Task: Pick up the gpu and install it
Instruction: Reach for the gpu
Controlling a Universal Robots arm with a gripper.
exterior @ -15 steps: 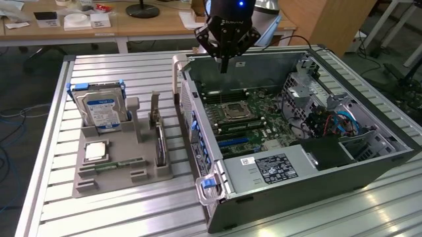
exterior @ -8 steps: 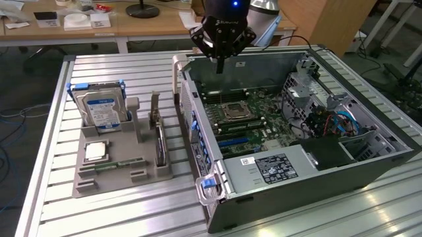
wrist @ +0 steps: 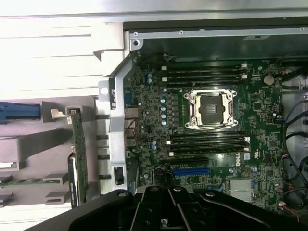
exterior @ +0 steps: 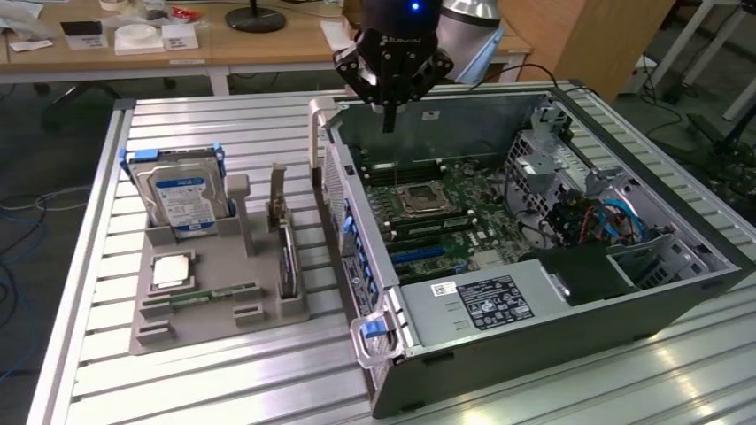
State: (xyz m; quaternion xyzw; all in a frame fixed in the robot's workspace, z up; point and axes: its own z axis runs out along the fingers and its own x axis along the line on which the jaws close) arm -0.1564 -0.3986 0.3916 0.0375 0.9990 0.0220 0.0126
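Observation:
The gpu (exterior: 285,243) is a thin dark card standing on edge in a slot of the grey holder (exterior: 219,323), toward the exterior view's left of the open computer case (exterior: 532,301). Seen edge-on in the wrist view, the gpu (wrist: 79,154) is a narrow strip beside the case wall. My gripper (exterior: 388,115) hangs above the far edge of the case, well away from the card, fingers drawn together to a point with nothing between them. From the wrist, the gripper (wrist: 168,197) looks down on the motherboard (wrist: 216,144) with its blue expansion slot (wrist: 191,171).
A silver hard drive (exterior: 177,190) with a blue label stands at the holder's far end. A processor chip (exterior: 172,270) and a green memory stick (exterior: 212,294) lie in the holder. Cables and a drive cage (exterior: 579,204) crowd the case's right side. A wooden desk (exterior: 177,44) stands behind.

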